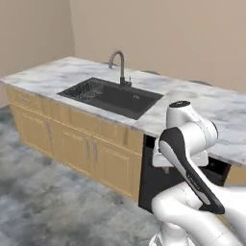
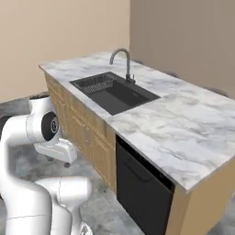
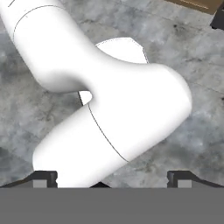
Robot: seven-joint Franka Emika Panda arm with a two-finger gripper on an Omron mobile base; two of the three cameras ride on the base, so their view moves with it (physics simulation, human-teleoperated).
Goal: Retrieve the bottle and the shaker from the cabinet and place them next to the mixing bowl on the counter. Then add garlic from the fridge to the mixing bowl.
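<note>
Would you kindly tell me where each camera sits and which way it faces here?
Left base view: behind the arm's left, facing the counter and sink; arm at lower right.
Right base view: behind its right, facing the same sink and dishwasher; arm at lower left.
Hand view: on the hand, facing the floor; open pincer tips at bottom.

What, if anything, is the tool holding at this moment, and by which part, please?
Nothing is held. In the hand view the tool stands wide open, its two dark fingertips far apart, with nothing gripped between them; it points down toward the grey floor.
</note>
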